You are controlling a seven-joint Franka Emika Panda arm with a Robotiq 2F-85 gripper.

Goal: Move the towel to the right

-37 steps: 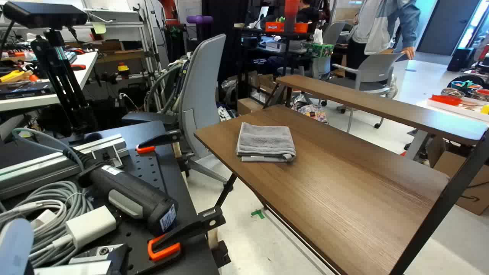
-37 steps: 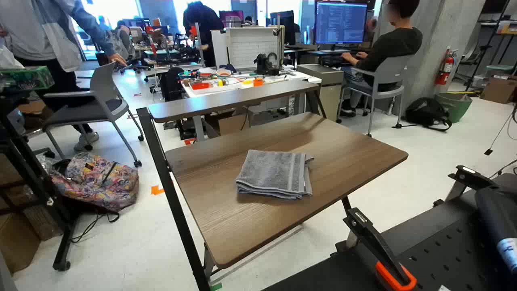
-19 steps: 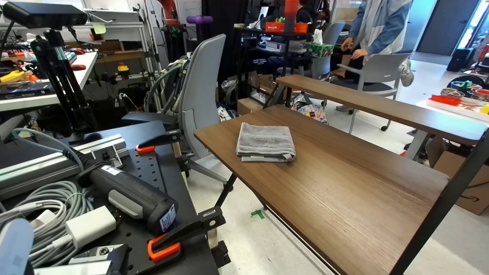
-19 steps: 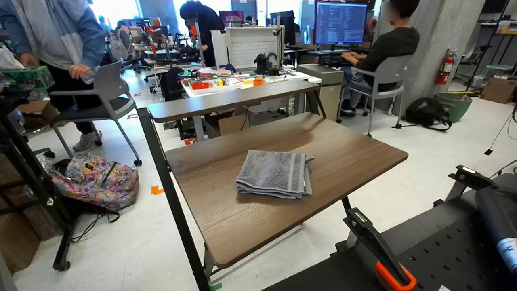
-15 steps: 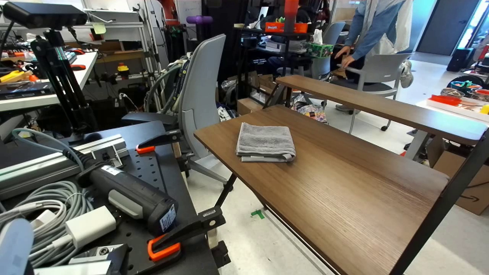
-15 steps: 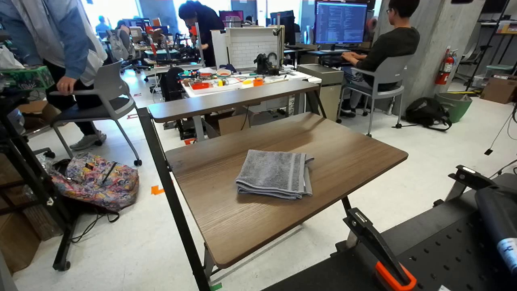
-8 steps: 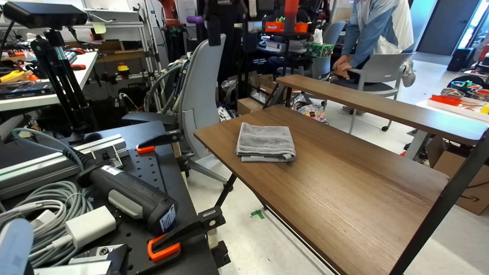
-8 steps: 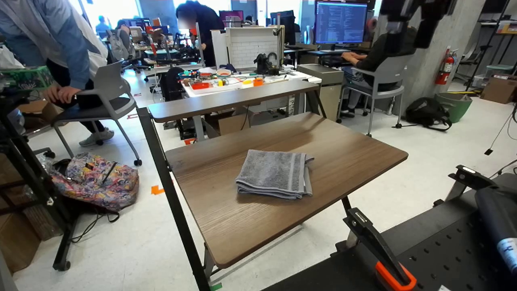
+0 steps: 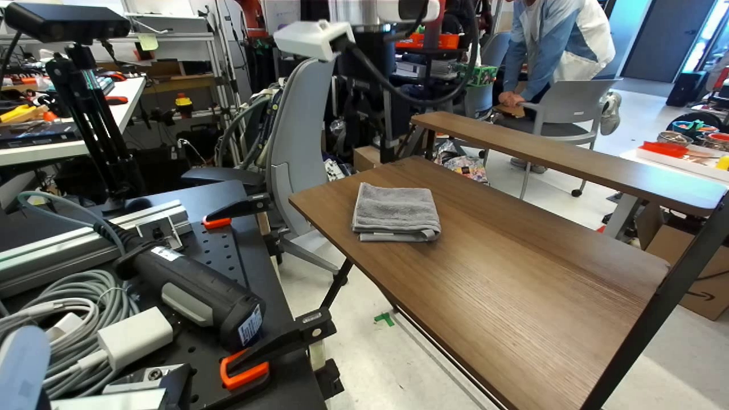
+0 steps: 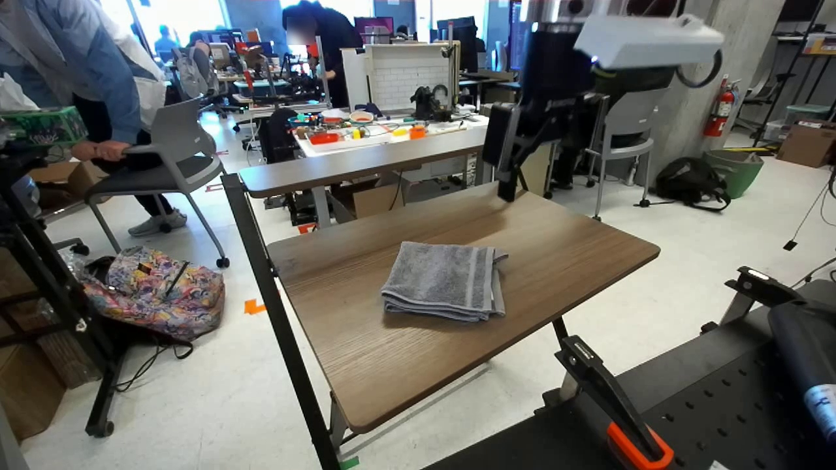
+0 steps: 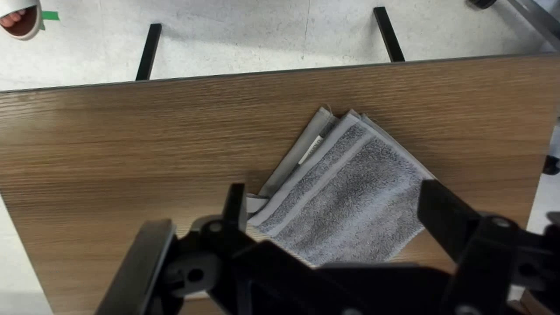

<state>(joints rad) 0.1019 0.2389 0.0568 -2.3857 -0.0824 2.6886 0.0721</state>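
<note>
The towel is a grey, folded, roughly square cloth with paler bands, lying flat on the brown wooden table. It shows in both exterior views [image 9: 396,212] [image 10: 441,279]. In the wrist view the towel [image 11: 345,197] lies beyond and between the fingers, turned at a slant, with a white label at one edge. My gripper [image 11: 334,190] is open, its black fingers wide apart with nothing between them. In an exterior view my gripper [image 10: 504,179] hangs above the table's far part, behind and above the towel, not touching it. The towel's near corner is hidden by the gripper in the wrist view.
The wooden table [image 9: 512,285] has a raised narrow shelf [image 10: 392,155] along one side and a black upright post [image 10: 274,326] at an end. A black bench with clamps [image 9: 245,370], cables and a tool stands beside it. A person [image 9: 558,45] leans over a chair.
The arm and gripper have come into view from the top and moved down over the table's far side. The towel has not moved. The person has bent down at the chair.
</note>
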